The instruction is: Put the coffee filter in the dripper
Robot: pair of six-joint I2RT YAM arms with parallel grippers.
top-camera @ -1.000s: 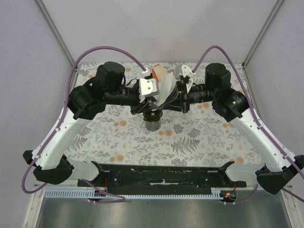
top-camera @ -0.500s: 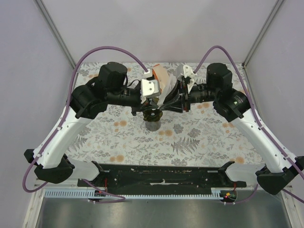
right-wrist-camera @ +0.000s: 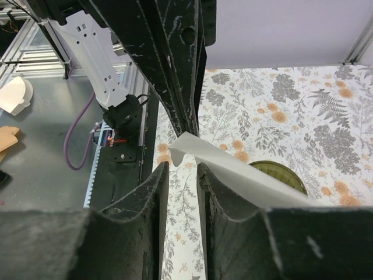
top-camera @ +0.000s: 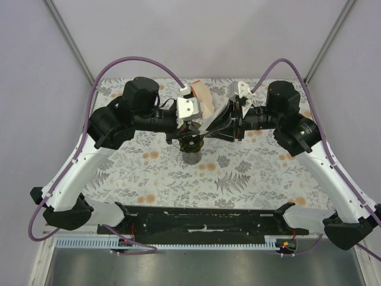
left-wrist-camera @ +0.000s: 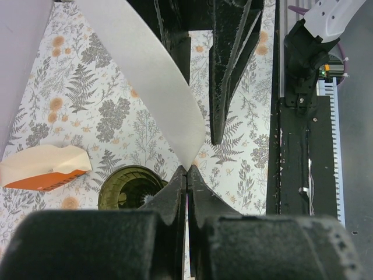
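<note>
The coffee filter (left-wrist-camera: pixel 145 76), a thin white paper sheet, hangs in the air with its lower tip pinched between the jaws of my left gripper (left-wrist-camera: pixel 187 169), which is shut on it. The dark green dripper (left-wrist-camera: pixel 131 188) stands just below and to the left of that grip, on its grey cup (top-camera: pixel 191 156). My right gripper (right-wrist-camera: pixel 182 166) is open. The coffee filter (right-wrist-camera: pixel 233 169) passes just beyond its tips and over its right finger, and bare tablecloth shows through the gap between the jaws. In the top view both grippers meet above the dripper (top-camera: pixel 191 145).
An orange-and-cream filter pack (left-wrist-camera: pixel 46 169) lies on the floral cloth behind the dripper, and shows in the top view as the pack (top-camera: pixel 201 95). The black base plate (top-camera: pixel 202 220) runs along the near edge. Loose paper cones (right-wrist-camera: pixel 14 93) lie on the grey metal shelf beyond it.
My left gripper has closed on the filter's tip. My right gripper has opened, let the filter go and drawn back to the right.
</note>
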